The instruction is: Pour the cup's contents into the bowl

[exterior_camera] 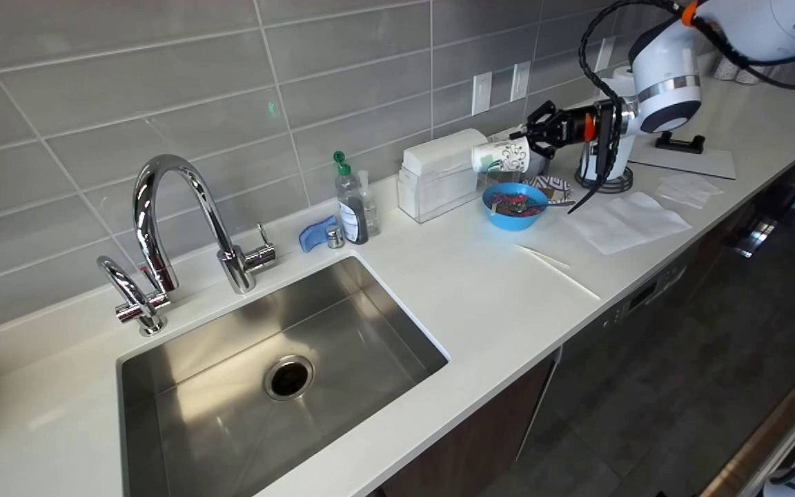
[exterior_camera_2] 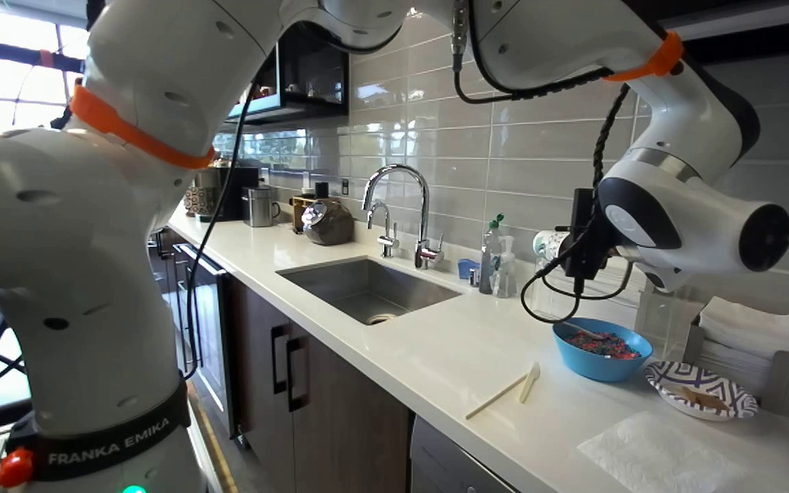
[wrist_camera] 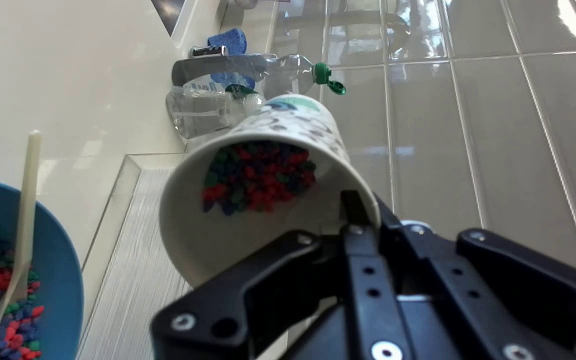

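Note:
The white cup with a leafy bluish-green print is held in the air, lying about on its side; it also shows partly in an exterior view. My gripper is shut on the cup's rim, one finger inside and one outside. In the wrist view the cup's mouth faces the camera, and red, green and blue pebbles lie inside it. The blue bowl stands on the counter below the cup, and shows in the other views. It holds similar pebbles and a pale spoon.
A white paper-towel box stands against the wall beside the bowl. Soap bottles and a blue sponge are by the sink. A patterned dish, a napkin and pale utensils lie near the bowl.

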`<state>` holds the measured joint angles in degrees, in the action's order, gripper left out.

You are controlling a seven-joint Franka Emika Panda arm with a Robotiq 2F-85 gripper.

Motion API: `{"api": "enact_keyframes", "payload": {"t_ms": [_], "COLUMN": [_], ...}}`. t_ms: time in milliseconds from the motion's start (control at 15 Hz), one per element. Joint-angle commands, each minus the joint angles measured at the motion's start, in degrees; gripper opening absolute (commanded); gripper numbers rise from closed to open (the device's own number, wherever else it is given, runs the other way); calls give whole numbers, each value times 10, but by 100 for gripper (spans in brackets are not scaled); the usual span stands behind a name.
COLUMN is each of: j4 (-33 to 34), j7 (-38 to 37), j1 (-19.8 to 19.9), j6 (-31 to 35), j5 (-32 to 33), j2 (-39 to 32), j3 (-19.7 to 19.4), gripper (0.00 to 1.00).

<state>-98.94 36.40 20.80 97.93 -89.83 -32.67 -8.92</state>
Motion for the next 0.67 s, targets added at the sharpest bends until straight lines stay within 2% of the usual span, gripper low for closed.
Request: {"api": "enact_keyframes", "payload": {"t_ms": [0, 267, 600], "j4": [18, 27, 41], "j7": [2, -3, 2], "j1": [18, 31, 36], "j6": [-58, -96, -105], "j5": [-36, -71, -99], "j2": [-32, -63, -95], "j3": [-2, -4, -6], "gripper": [1, 1, 1]}}
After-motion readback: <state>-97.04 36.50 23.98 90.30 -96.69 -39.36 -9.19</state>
